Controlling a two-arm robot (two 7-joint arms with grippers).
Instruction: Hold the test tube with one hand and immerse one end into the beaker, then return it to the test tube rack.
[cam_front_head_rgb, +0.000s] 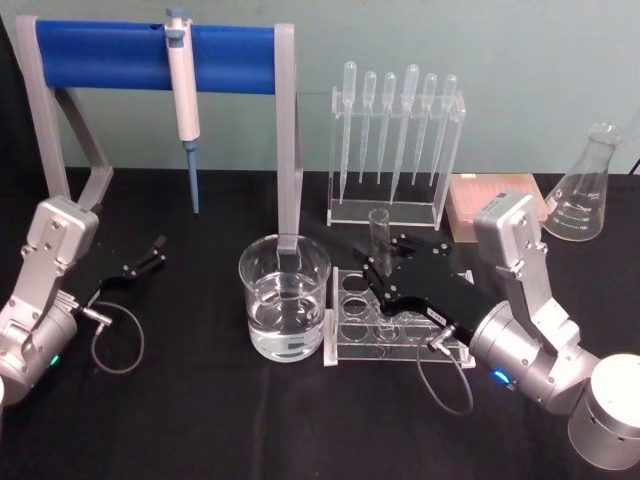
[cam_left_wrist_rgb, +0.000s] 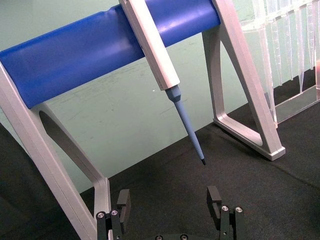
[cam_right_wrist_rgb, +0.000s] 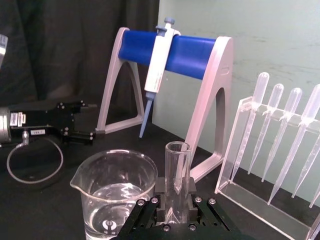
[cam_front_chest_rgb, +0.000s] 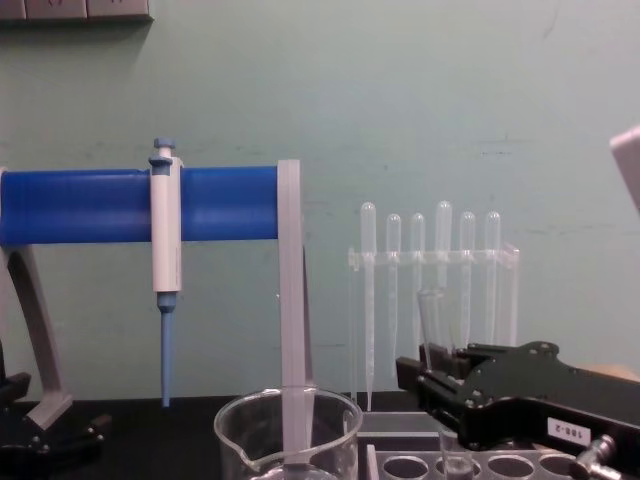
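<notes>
Head view: clear test tube (cam_front_head_rgb: 379, 236) upright in right pincer (cam_front_head_rgb: 377, 272)

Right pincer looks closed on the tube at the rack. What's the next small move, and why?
Probably open to let go of the tube. The right pincer grips the test tube upright, its lower end apparently back in the rack. The beaker stands beside the rack on the robot's left, but the tube likely is to stay in its hole, not move across. The left pincer rests open, well away.
</notes>
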